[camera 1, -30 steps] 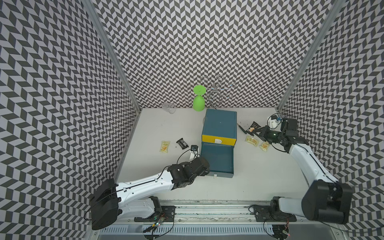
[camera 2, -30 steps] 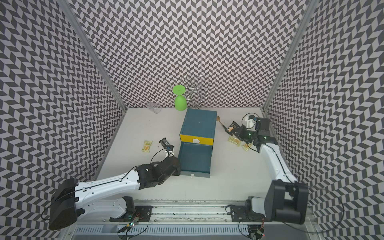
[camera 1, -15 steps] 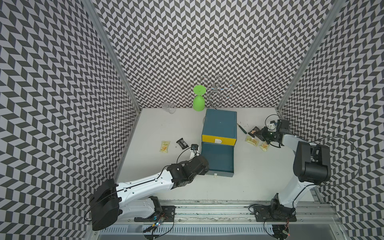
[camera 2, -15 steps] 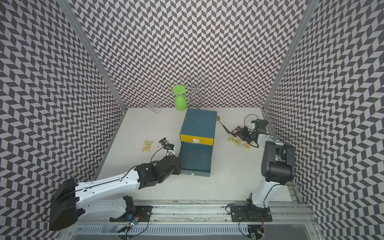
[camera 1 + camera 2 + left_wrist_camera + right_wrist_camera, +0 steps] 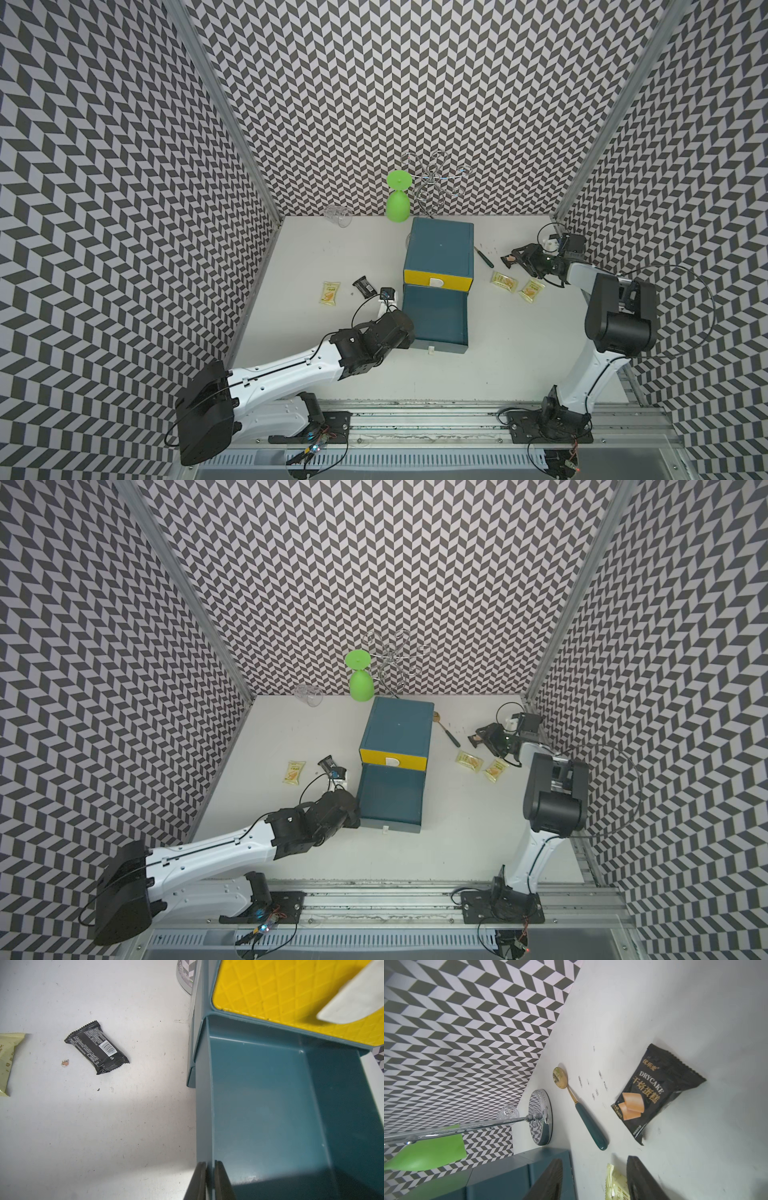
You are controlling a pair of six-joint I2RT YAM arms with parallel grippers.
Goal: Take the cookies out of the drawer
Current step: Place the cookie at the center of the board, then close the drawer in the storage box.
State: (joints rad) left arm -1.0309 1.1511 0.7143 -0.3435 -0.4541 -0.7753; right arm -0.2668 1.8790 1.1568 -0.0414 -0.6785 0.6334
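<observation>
1. We see the drawer (image 5: 434, 320) standing pulled out of the teal cabinet (image 5: 440, 243), below the yellow upper front (image 5: 436, 279). In the left wrist view only its teal floor shows.
2. The left fingers (image 5: 199, 1178) are closed on the drawer's side wall, one finger outside it and one inside.
3. The right fingers (image 5: 637, 1180) stand wide apart and grip nothing, low over the desk (image 5: 316, 332) to the right of the cabinet.
4. Every packet of cookies we see lies on the desk, outside the drawer. The black DRYCAKE packet (image 5: 658, 1093) lies face up just ahead of the right fingers, apart from them.
5. Near it lie the first yellow packet (image 5: 504, 281) and the second yellow packet (image 5: 532, 289), close together.
6. Left of the cabinet we find the third yellow packet (image 5: 329, 292) and the barcode-up black packet (image 5: 96, 1053), near each other but not touching.
7. A teal-handled gold spoon (image 5: 583, 1109) lies between the DRYCAKE packet and the cabinet.
</observation>
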